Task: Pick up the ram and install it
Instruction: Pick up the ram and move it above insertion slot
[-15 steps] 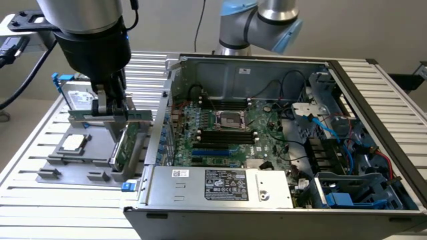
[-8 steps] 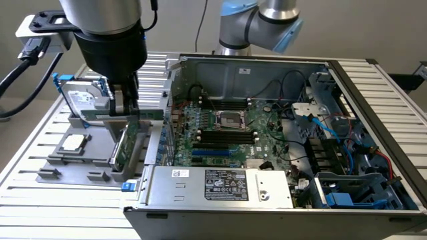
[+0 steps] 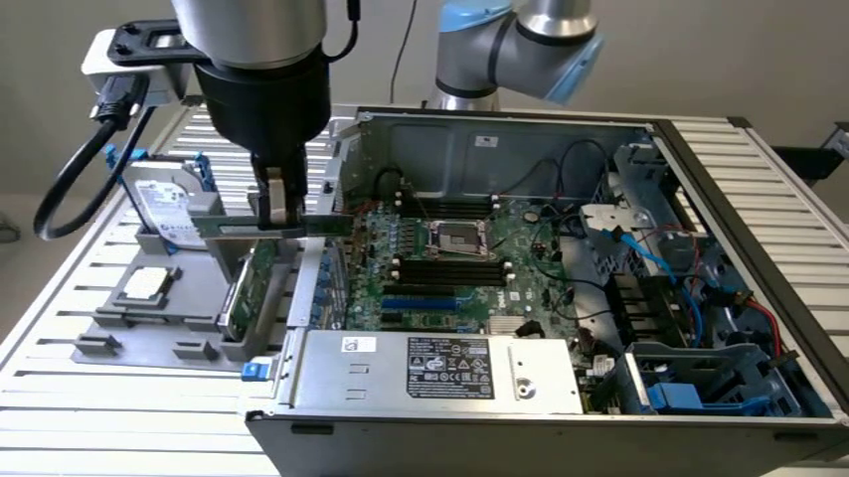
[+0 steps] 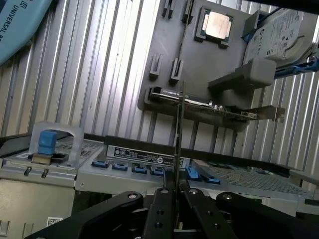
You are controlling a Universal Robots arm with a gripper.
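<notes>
End effector (image 3: 276, 212) pressed onto the long, thin dark-green ram stick (image 3: 329, 225), pinching its flat faces near mid-length. The stick is level and in the air, over the tall green expansion card (image 3: 246, 288) standing in the grey fixture tray (image 3: 133, 333) and over the side wall of the open computer case (image 3: 743, 199). Farther in are the black memory slots (image 3: 451, 268).

Judged light, stiff and brittle. Best held by the faces or long edges at centre for balance, clear of the contact edge.
</notes>
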